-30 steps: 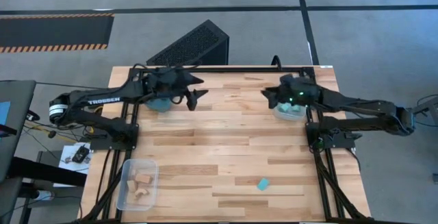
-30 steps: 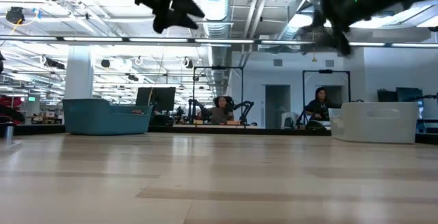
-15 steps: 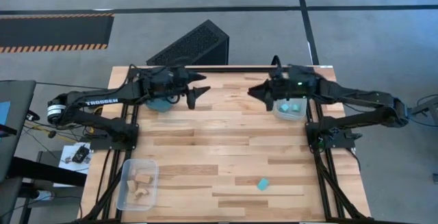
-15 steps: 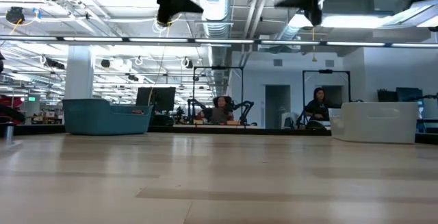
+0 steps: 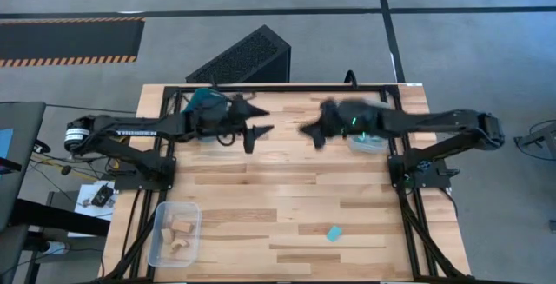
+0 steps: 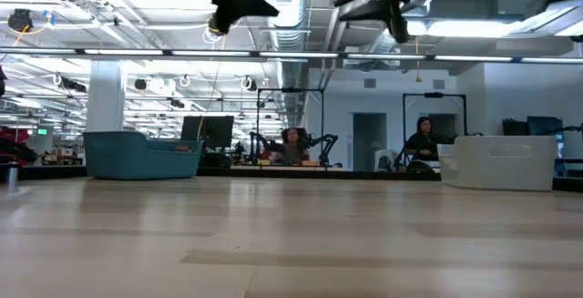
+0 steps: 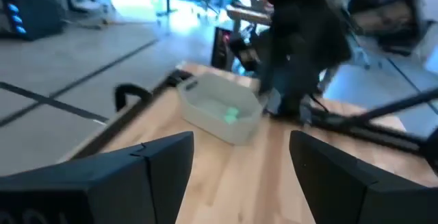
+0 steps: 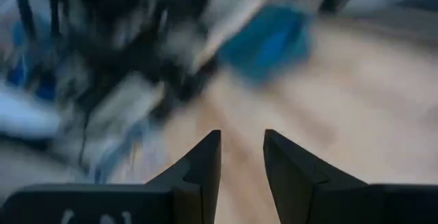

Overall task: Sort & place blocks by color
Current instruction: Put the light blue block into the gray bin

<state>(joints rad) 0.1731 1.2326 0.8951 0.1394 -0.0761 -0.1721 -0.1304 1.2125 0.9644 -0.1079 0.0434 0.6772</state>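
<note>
One cyan block (image 5: 333, 233) lies alone near the bench's (image 5: 261, 188) front edge, toward the right corner. Your right hand (image 5: 310, 134) hovers empty, fingers slightly parted, over the back middle; the left hand (image 5: 256, 126) faces it, spread open. Swing the right one down squarely over the block (widen first), then carry it to the clear bin (image 5: 369, 142) at the back right.

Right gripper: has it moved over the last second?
Yes. The right gripper has swung away from the clear bin at the table's right edge, toward the table's middle and the left gripper.
</note>
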